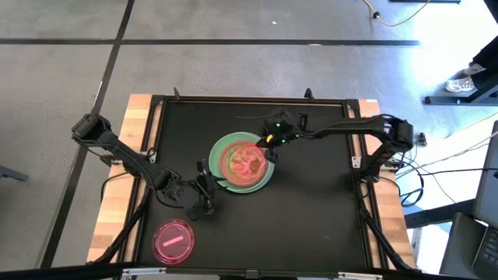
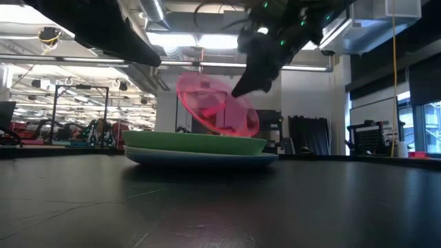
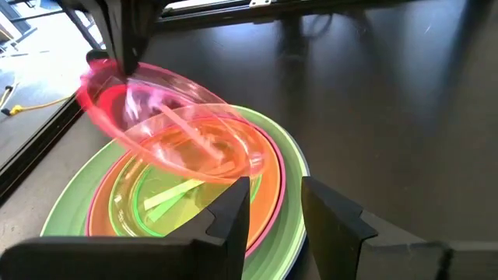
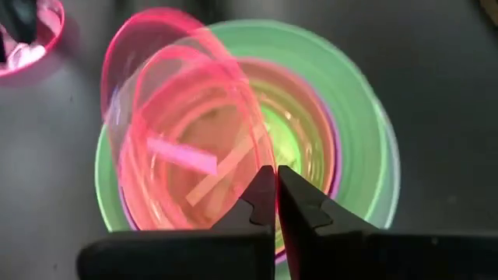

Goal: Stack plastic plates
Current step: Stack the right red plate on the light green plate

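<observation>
A stack of plates (image 1: 247,163) sits mid-table: a large green plate (image 2: 196,142) on a bluish one (image 2: 200,158), with magenta, orange (image 3: 261,198) and translucent green (image 3: 156,204) plates nested inside. My right gripper (image 4: 276,180) is above the stack's far right side, shut on a translucent pink-red plate (image 4: 187,140) that tilts over the stack. My left gripper (image 3: 272,204) is open and hovers just near-left of the stack (image 1: 205,180). A second pink plate (image 1: 173,239) lies flat near the table's near-left corner. My right gripper pinches the pink-red plate's rim (image 4: 261,159) between its two fingers, coming from the table's far right and slanting down. The plate is steeply tilted, with the held edge (image 3: 105,74) high. Its low edge (image 3: 233,167) hangs over the stack; I cannot tell whether it touches.
The black tabletop has bare room to the right and near side of the stack (image 1: 327,218). A raised black frame (image 1: 233,99) borders the table's far edge. The left arm stretches across the near-left area, beside the lone pink plate.
</observation>
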`<state>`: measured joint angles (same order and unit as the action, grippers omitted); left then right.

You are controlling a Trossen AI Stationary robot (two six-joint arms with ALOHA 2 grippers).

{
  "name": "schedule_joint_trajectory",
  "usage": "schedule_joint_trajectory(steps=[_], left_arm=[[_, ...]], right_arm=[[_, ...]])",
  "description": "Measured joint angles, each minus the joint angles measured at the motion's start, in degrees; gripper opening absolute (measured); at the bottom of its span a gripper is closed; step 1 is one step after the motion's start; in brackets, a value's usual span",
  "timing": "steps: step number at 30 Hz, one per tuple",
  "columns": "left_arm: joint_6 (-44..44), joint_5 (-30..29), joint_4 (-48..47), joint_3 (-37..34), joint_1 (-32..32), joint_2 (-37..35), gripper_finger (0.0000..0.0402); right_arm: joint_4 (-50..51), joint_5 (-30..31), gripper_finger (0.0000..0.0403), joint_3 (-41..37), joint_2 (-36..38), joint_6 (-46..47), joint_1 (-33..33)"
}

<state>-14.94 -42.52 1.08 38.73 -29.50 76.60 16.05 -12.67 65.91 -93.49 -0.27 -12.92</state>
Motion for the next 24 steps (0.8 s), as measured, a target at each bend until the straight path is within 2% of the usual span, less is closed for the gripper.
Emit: schedule_joint_trajectory(steps=[3,10,21,24], left_arm=[[0.0,0.0,0.0,0.0,0.0,0.0,0.0110],[0.0,0.0,0.0,0.0,0.0,0.0,0.0110],[0.0,0.0,0.0,0.0,0.0,0.0,0.0110],[0.0,0.0,0.0,0.0,0.0,0.0,0.0110]], right_arm=[[-0.3,-1.5,0.0003,0.0,-2.7,0.0,-0.7],[-4.8,0.0,0.0003,0.0,-7.0,0.0,-0.7],[-5.7,4.6,0.0003,0.0,-7.7,-0.1,-0.7],[-5.8,4.1,0.0003,0.0,-8.3,-0.2,-0.7]])
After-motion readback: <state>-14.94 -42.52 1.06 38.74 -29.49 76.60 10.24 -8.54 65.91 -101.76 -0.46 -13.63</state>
